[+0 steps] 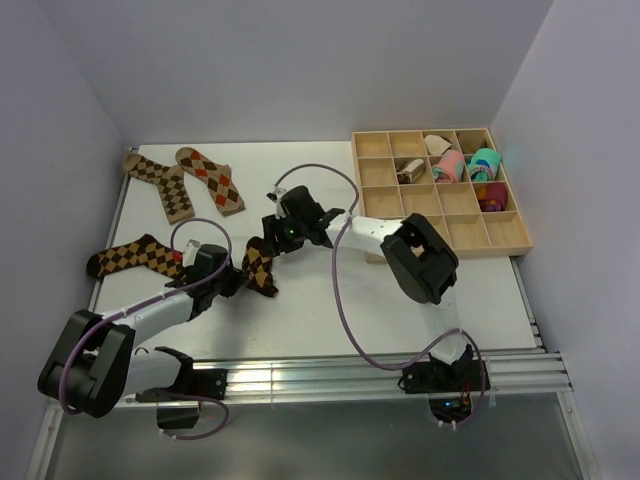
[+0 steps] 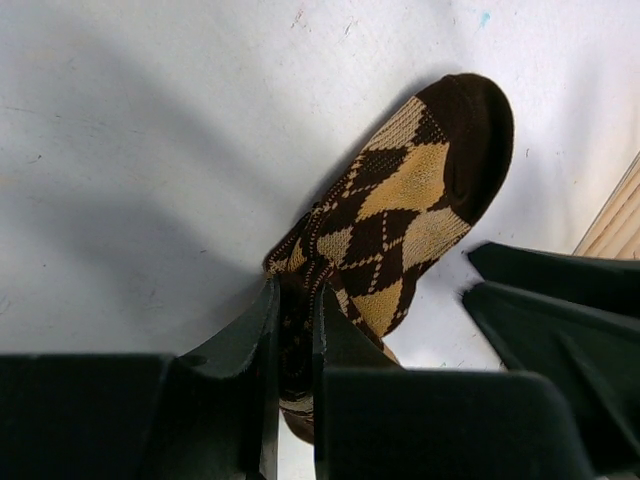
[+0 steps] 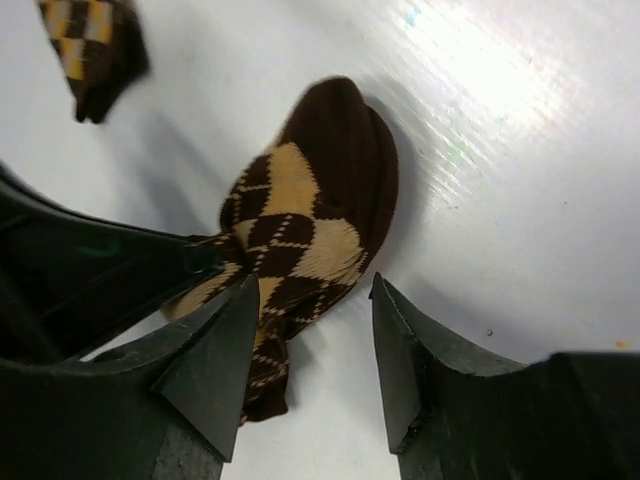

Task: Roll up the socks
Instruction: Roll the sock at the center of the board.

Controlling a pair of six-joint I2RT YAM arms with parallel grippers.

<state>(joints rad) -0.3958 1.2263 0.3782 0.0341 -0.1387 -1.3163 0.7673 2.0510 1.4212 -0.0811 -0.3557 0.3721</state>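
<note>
- The left gripper (image 2: 295,305) is pinched down hard on the held sock (image 2: 405,205). Its fingers are almost together, with the knit squeezed between them at the end away from the dark toe.
- The held sock (image 1: 262,277) lies on the white table (image 1: 330,180), toward the front and left of middle, between the two grippers.
- The right gripper (image 3: 310,345) stands wide, its left finger over the sock's narrow end. There is clear table between the sock and its right finger. I cannot tell whether the left finger touches the knit.
- From the right wrist, the held sock (image 3: 300,225) looks humped and bunched, not flat.
- A loose sock (image 1: 135,257), brown and yellow, lies flat just left of the left gripper (image 1: 235,275).
- A brown-diamond sock (image 1: 160,183) and a red-diamond sock (image 1: 210,180) lie side by side at the far left, well apart from the grippers.
- The tray (image 1: 465,232) at the far right holds a striped roll (image 1: 410,172) and pink and teal rolls (image 1: 465,163).
</note>
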